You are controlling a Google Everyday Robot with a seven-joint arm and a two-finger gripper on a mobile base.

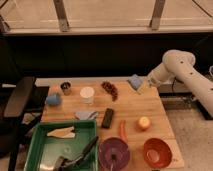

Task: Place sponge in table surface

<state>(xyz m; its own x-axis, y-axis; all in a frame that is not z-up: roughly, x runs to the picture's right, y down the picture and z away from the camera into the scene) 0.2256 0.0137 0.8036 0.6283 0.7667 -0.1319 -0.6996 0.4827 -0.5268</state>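
Note:
The sponge (135,82) is blue with a yellowish side and sits at the far right edge of the wooden table (132,107), beside the grapes. My gripper (145,84) is at the end of the white arm reaching in from the right. It is opening at the sponge's right side, above the table top. I cannot tell whether the sponge touches the wood.
On the table are dark grapes (110,89), a white cup (87,94), a metal cup (65,88), a blue object (53,99), a cloth (86,115), a black bar (107,118), an orange fruit (144,123), a purple bowl (114,153), a red bowl (157,151) and a green tray (35,145). A chair (17,102) stands at the left.

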